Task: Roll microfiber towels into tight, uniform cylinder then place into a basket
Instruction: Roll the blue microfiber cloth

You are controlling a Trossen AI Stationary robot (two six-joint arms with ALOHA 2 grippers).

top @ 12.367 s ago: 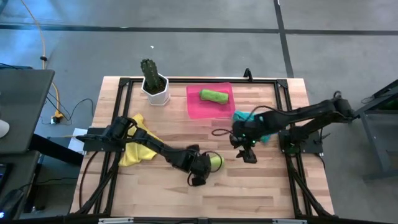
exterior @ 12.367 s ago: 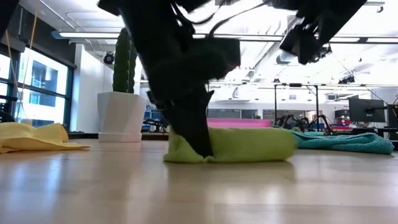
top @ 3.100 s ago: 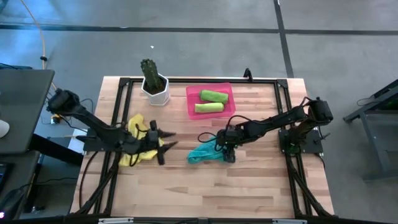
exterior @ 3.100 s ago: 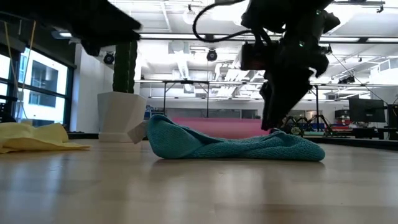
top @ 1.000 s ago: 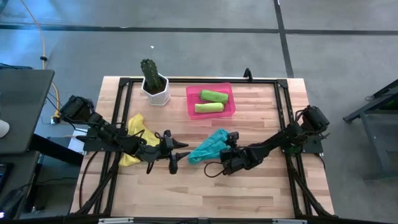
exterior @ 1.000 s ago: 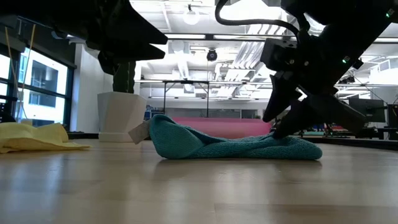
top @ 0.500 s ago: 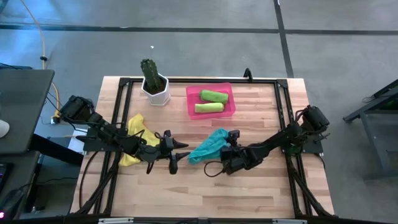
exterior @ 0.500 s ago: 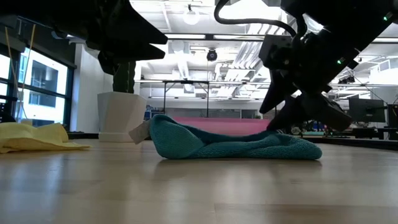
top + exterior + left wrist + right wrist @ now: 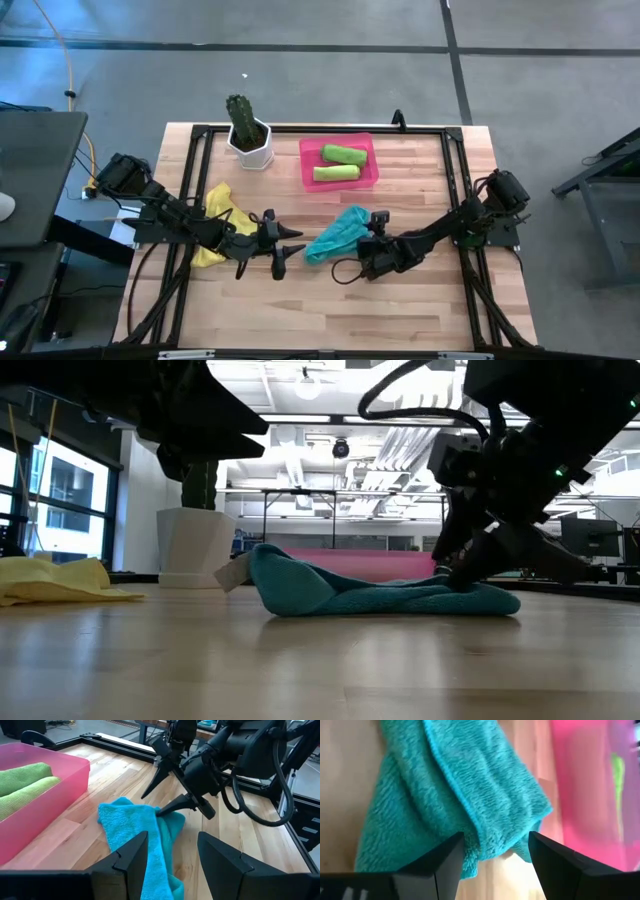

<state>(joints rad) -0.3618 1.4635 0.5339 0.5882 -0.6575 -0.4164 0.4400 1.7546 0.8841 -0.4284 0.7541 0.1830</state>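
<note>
The wooden table [image 9: 420, 300] carries a crumpled teal towel [image 9: 335, 234], yellow towel [image 9: 212, 250], pink basket [image 9: 307, 170] and potted cactus [image 9: 246, 130].

A wooden worktable [image 9: 400, 300] framed in black rails stands on a grey concrete floor [image 9: 300, 80] crossed by dark seams. A white pot with a green cactus [image 9: 247, 135] sits near the table's far edge. A yellow cable [image 9: 68, 75] trails across the floor beside a dark desk [image 9: 35, 170]. Across the table, tall windows [image 9: 50, 495] let in daylight at one side, strip lights [image 9: 150, 416] line the white ceiling, and a monitor [image 9: 584, 538] stands in the distance.
</note>
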